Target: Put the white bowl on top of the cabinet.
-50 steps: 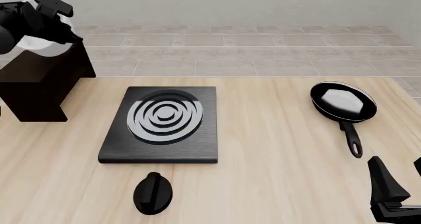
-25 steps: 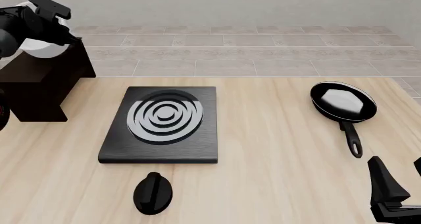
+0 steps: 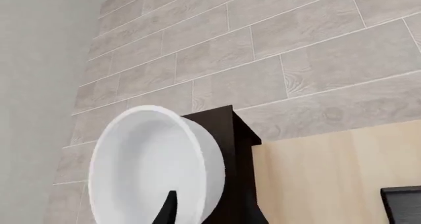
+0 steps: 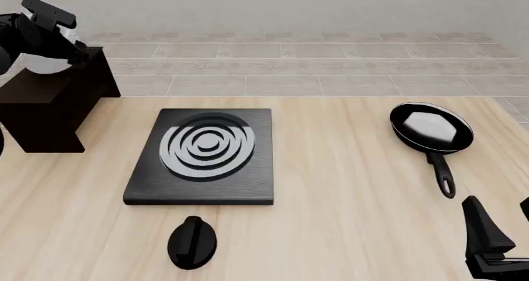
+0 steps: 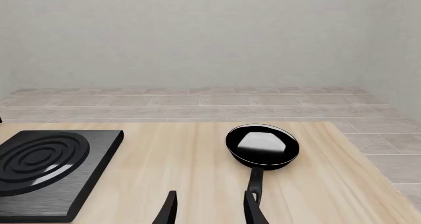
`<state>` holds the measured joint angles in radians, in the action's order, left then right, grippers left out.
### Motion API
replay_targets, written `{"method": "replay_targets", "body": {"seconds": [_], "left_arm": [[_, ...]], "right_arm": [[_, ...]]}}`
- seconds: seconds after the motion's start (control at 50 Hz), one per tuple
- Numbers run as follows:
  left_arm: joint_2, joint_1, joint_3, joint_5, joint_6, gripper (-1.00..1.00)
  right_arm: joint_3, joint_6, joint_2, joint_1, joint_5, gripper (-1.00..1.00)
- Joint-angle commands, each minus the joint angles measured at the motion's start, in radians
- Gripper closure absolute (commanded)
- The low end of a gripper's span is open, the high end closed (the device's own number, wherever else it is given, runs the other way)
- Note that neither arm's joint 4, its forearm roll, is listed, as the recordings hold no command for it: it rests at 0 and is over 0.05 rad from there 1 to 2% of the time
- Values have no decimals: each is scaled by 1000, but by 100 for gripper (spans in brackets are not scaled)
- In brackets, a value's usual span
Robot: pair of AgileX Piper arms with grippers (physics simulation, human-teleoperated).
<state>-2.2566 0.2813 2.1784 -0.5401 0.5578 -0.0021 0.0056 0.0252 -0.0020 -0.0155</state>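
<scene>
A pale wooden surface (image 4: 347, 231) runs up to a tiled floor and a plain grey wall. Left of its centre sits the black stove plate (image 4: 204, 155) with silver rings, a black knob (image 4: 192, 242) at six o'clock from it, and the frying pan (image 4: 432, 130) out at three o'clock. The cabinet (image 4: 54, 98) stands at ten o'clock. The left arm reaches over it, its left gripper (image 4: 51, 30) open around the rim of the white bowl (image 3: 155, 165), which it has let go on the cabinet top. The right gripper (image 5: 209, 209) hangs low at five o'clock, fingers apart, holding nothing.
</scene>
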Motion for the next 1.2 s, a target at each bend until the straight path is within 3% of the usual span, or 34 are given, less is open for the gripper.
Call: {"method": "replay_targets", "body": {"seconds": [0.02, 0.28, 0.48, 0.86, 0.98, 1.08, 1.2], "left_arm": [[5, 36, -35, 18, 4, -100], [29, 25, -36, 32, -9, -100], [124, -25, -125, 82, -45, -100], [458, -66, -510, 312, -132, -100], [623, -93, -707, 445, -133, -100], [691, -96, -772, 465, -176, -100], [807, -123, -921, 510, -210, -100]], "right_arm": [[0, 0, 0, 0, 0, -100], [0, 0, 0, 0, 0, -100], [0, 0, 0, 0, 0, -100], [0, 0, 0, 0, 0, -100], [0, 0, 0, 0, 0, -100], [0, 0, 0, 0, 0, -100], [0, 0, 0, 0, 0, -100]]}}
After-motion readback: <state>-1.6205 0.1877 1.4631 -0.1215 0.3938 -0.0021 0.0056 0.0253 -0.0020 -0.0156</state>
